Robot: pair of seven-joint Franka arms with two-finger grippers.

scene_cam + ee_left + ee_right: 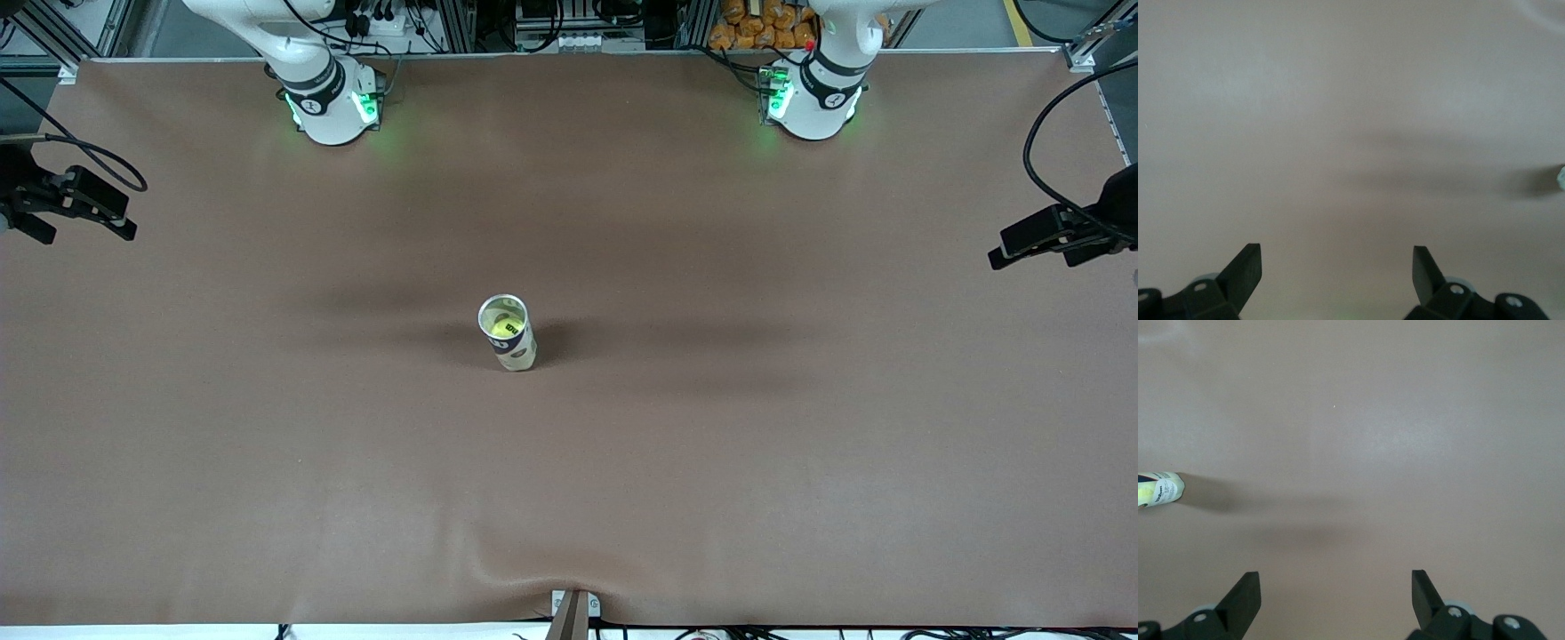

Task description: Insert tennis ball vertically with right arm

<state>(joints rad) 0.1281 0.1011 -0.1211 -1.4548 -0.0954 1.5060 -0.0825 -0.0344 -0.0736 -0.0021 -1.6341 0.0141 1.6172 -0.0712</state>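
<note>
One clear tube stands upright mid-table, one yellow tennis ball already inside. The right arm waits while the left moves: left gripper and right gripper each hang over bare brown table, jaws spread wide, empty.

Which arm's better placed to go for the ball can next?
Neither clearly. The can stands upright mid-table with a yellow ball inside, slightly toward the right arm's end. Right gripper and left gripper are both open and empty over bare mat. Marginal edge: right.
</note>
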